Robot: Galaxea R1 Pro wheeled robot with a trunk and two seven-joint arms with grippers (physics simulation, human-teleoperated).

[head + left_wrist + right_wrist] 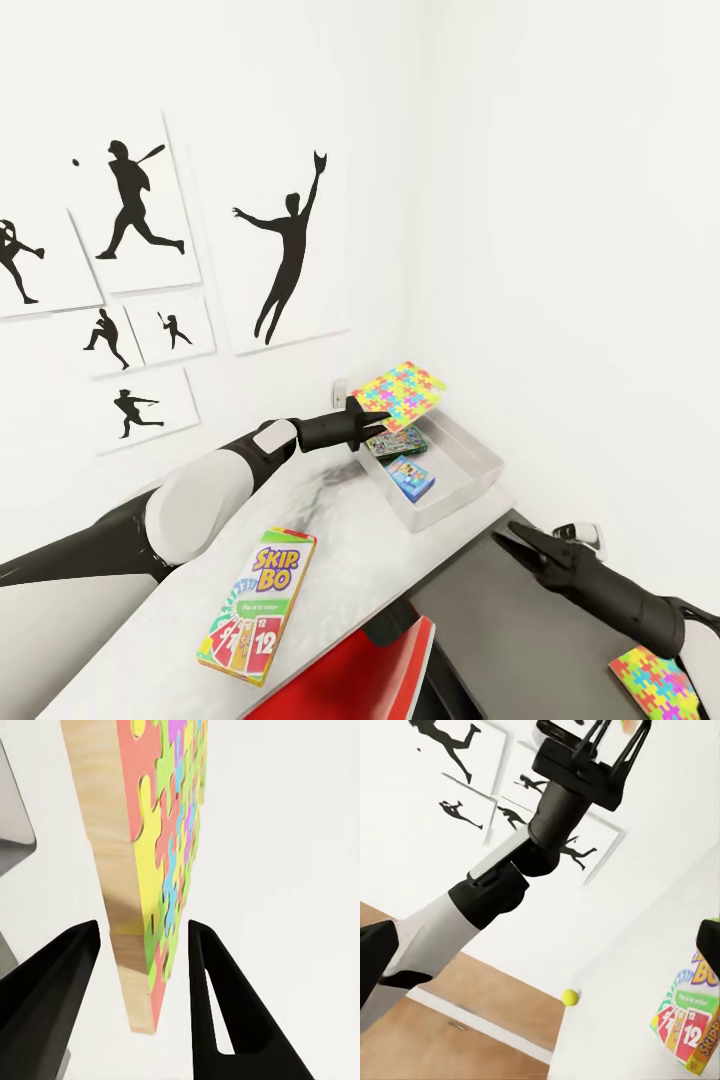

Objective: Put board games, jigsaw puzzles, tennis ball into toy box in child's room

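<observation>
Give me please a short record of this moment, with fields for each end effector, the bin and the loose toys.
left end effector: fingers apart at a jigsaw puzzle above the toy box; contact unclear
right end effector: above the dark lower unit, no toy between its fingers
toy box contents: two printed boxes
SKIP-BO box: flat on the table
second puzzle: on the dark lower unit
tennis ball: at the table edge

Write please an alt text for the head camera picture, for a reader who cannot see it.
The left pincer holds a jigsaw puzzle above the grey toy box on the white table. A SKIP-BO game lies nearer, and a second puzzle lies beside the right arm.
</observation>
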